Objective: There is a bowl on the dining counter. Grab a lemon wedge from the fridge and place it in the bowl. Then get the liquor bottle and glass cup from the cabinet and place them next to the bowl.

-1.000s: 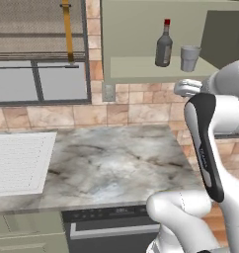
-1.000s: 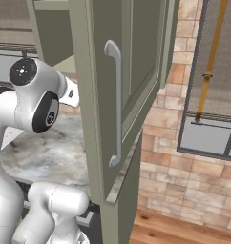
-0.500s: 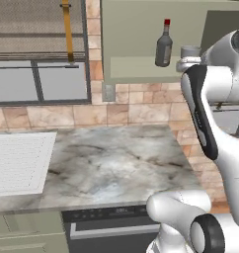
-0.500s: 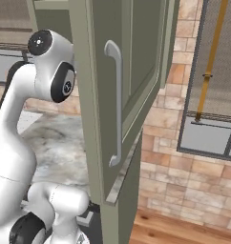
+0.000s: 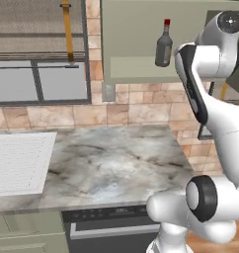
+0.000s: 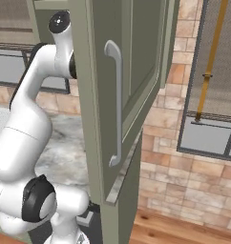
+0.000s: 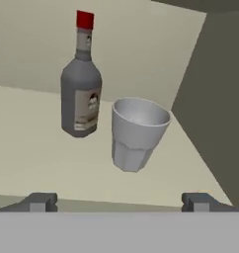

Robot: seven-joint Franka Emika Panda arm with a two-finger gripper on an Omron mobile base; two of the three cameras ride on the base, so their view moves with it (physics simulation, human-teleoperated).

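Note:
On the open cabinet's shelf stand a grey liquor bottle with a red cap and, just right of it, a light-grey glass cup. My gripper is open, its two fingertips wide apart in front of the shelf edge, with the cup ahead between them and nothing held. In the left base view the liquor bottle stands in the cabinet and my raised arm hides the cup. The bowl, the lemon wedge and the fridge are out of view.
A marble counter lies under the cabinet, with a white sink drainboard at its left. The cabinet door with its grey handle hangs open at my right. A brick wall and a window are behind.
The arm has risen and swung toward the cabinet, so it now covers the glass cup in the left base view. The gripper stays open.

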